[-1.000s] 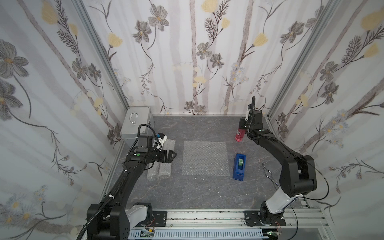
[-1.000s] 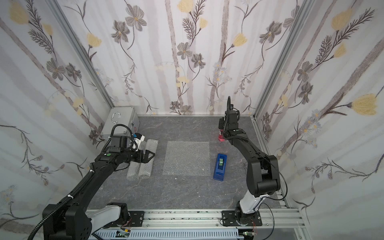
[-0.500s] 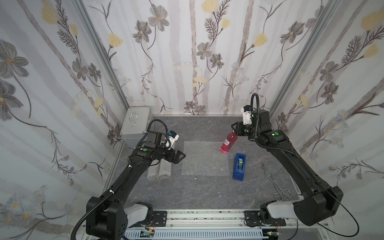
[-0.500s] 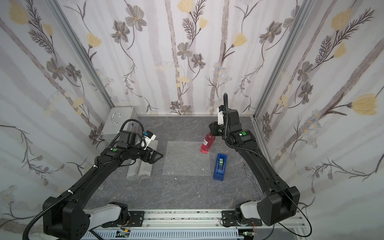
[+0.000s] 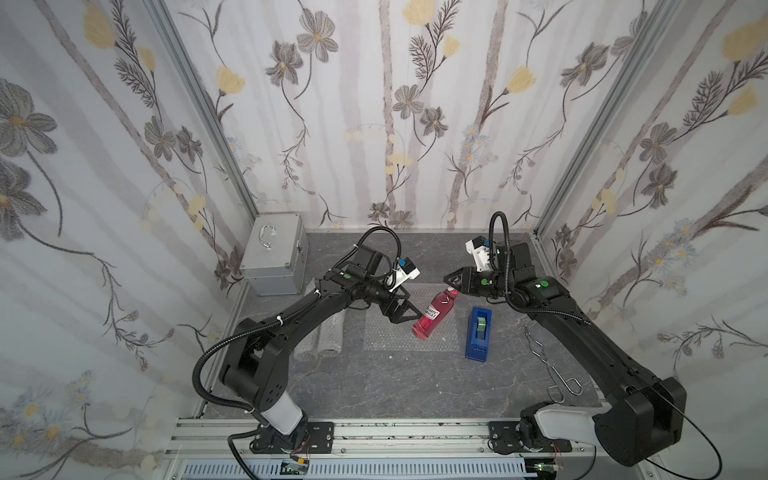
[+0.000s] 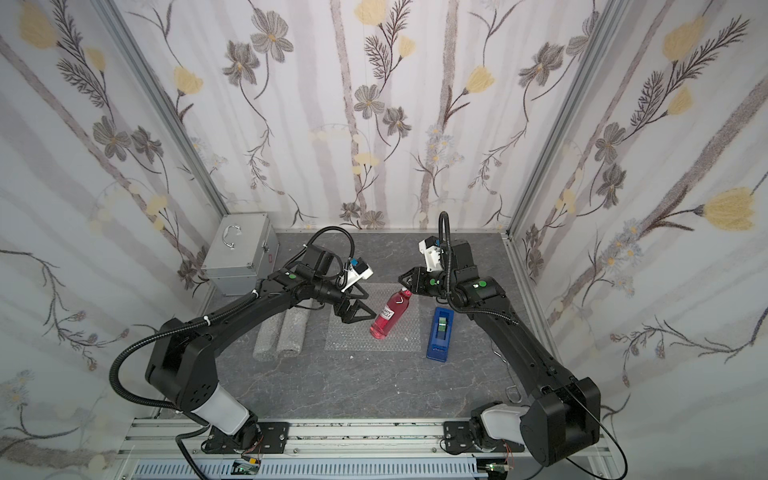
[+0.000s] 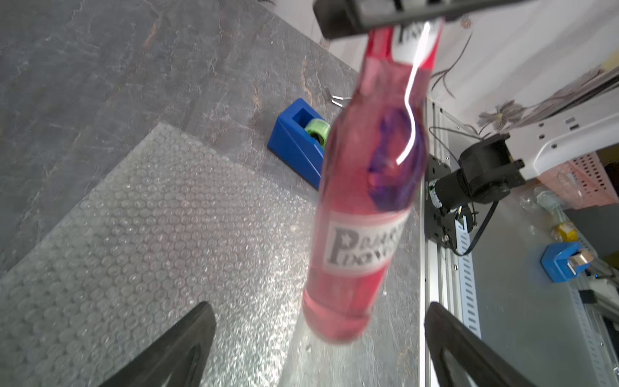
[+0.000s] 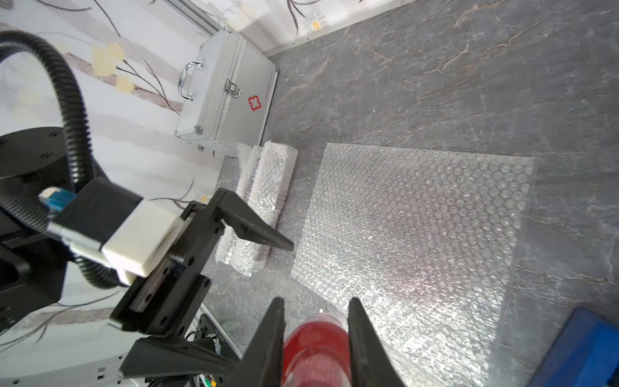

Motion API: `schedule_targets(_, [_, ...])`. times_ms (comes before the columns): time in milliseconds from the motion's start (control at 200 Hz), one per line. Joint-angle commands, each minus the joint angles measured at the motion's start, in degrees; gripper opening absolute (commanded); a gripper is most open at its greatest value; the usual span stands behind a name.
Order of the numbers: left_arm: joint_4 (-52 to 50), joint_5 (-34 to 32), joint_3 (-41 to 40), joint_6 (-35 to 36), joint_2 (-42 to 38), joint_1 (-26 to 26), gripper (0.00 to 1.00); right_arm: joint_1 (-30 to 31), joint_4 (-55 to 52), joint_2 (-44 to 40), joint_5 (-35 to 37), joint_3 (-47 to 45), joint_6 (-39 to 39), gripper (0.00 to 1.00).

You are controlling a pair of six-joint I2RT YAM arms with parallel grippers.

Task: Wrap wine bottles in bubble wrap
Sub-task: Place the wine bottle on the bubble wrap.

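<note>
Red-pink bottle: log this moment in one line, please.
red-pink bottle: tilted over bubble wrap sheet | right gripper: shut on its neck | left gripper: open, at its base

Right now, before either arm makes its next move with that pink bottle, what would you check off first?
1. Grip on the bottle: ok, the right jaws are closed on its neck.
2. Readiness of the left jaws: ok, wide open beside the bottle's base, gripping nothing.
3. Flatness of the bubble wrap sheet: ok, it lies spread out below the bottle.
4. Is the bottle lying on the sheet? Not ok, it hangs tilted.
5. Is the bottle's base touching the sheet? Cannot tell.
6. Clearance of the tape dispenser: ok, it stands beside the sheet, off its edge.
</note>
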Motion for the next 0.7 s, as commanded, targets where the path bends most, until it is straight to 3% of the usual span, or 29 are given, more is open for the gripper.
schedule_targets(0, [7.4,5.6,2.7,-2.6,2.6,-1.2,1.00,0.1,10.3,-0.4,-6.3,-0.6,4.4,0.00])
schedule_targets(100, [3.2,7.1,5.6,0.9,5.1,-2.6,1.00,0.1,12.5,-0.1,-7.5,-1.2,5.7,0.00])
schedule_targets(290, [2.1,5.2,6.9,-1.1,6.7,-4.4,0.99,0.0,14.3,0.8,-7.8,-0.8,6.3,0.00])
schedule_targets(350, [2.0,4.3,6.8,-2.0,6.5,-4.5,0.85,-0.1,14.4,1.0,-8.1,-0.7,6.3,0.00])
schedule_targets(475, [2.9,3.1,6.1,-4.0,5.7,-4.5,0.41,-0.1,14.6,1.3,-7.9,-0.9,6.2,0.00])
schedule_targets(565, [5.6,2.5,4.9,-7.8,4.9,-4.6,0.26,-0.2,15.4,1.5,-7.8,-1.5,6.9,0.00])
schedule_targets(695, [9.6,-0.2,2.6,-16.6,3.5,-4.5,0.22,-0.4,14.6,1.6,-6.6,-1.8,8.0,0.44])
